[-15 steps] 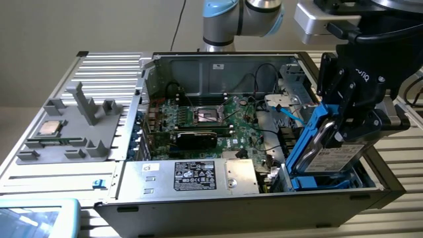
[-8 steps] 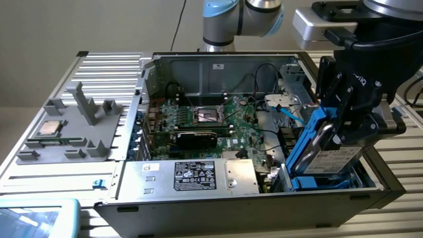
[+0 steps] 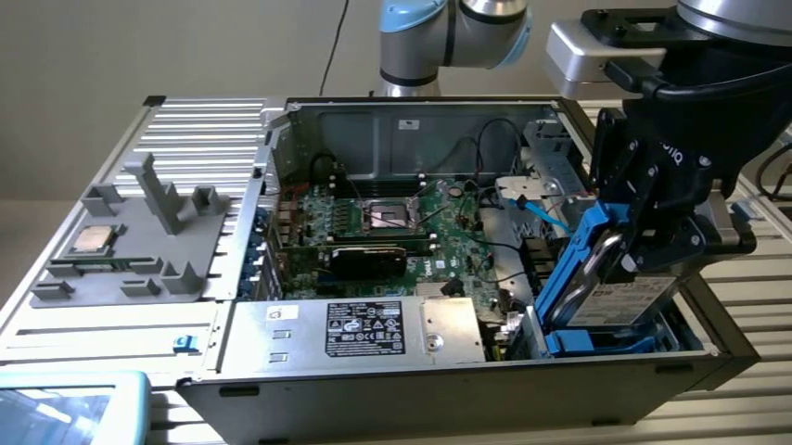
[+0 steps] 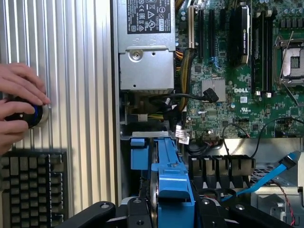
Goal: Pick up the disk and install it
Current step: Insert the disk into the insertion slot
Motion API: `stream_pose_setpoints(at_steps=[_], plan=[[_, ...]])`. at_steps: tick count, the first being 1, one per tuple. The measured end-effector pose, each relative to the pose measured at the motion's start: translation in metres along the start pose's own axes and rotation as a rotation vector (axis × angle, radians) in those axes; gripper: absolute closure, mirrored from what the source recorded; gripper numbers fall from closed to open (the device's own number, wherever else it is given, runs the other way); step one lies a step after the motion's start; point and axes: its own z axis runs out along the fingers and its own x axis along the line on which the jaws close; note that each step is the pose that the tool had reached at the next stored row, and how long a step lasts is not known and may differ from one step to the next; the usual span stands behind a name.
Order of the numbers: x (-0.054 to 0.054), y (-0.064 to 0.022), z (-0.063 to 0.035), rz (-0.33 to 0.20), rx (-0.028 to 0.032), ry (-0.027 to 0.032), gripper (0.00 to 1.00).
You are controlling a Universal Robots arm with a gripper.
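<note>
Exterior view, case (image 3: 371, 394): open desktop lying flat on a ribbed table (image 3: 74, 324), side panel off, interior exposed.
Power supply (image 3: 359, 329): silver box with a black label along the near wall, apart from the work.
Motherboard (image 3: 409, 232): fitted flat in the case, cables crossing it.
Tray (image 3: 136, 246): grey fixture outside the case on the exterior view's left, carrying a small chip (image 3: 93, 239).
Gripper (image 3: 656, 255): over the case's near corner on the exterior view's right, fingers clamped on the disk (image 3: 625, 301) across its flat faces.
Disk position: on edge and tilted, white label outward, blue rails (image 3: 572, 269) around it, lower end down at the blue bay (image 3: 606, 338). Whether it is seated cannot be told.
Handling, judged: stiff, dense, fairly heavy for its size, and sensitive to shock. The metal faces are smooth, so a firm clamp is needed. The rails are thin plastic and likely to flex, so take the metal body mid-length, not the rails.
Wrist view, hand (image 4: 19, 104): a person's hands on a dark knob (image 4: 29, 116) on the table, keyboard (image 4: 33, 190) near, well apart from the bay.
Cable (image 3: 544, 218): blue, loose just beside the bay; judged a snag risk.
</note>
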Motion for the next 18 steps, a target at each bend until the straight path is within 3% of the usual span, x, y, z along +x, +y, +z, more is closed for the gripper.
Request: stream_pose_setpoints(at_steps=[11,13,15,16,18], plan=[[0.0000,0.0000,0.0000,0.000,0.0000,0.0001,0.63],[0.0000,0.0000,0.0000,0.000,0.0000,0.0001,0.55],[0.0000,0.0000,-0.0001,0.000,0.0000,0.0002,0.55],[0.0000,0.0000,0.0000,0.000,0.0000,0.0001,0.48],[0.0000,0.0000,0.0000,0.000,0.0000,0.0000,0.48]])
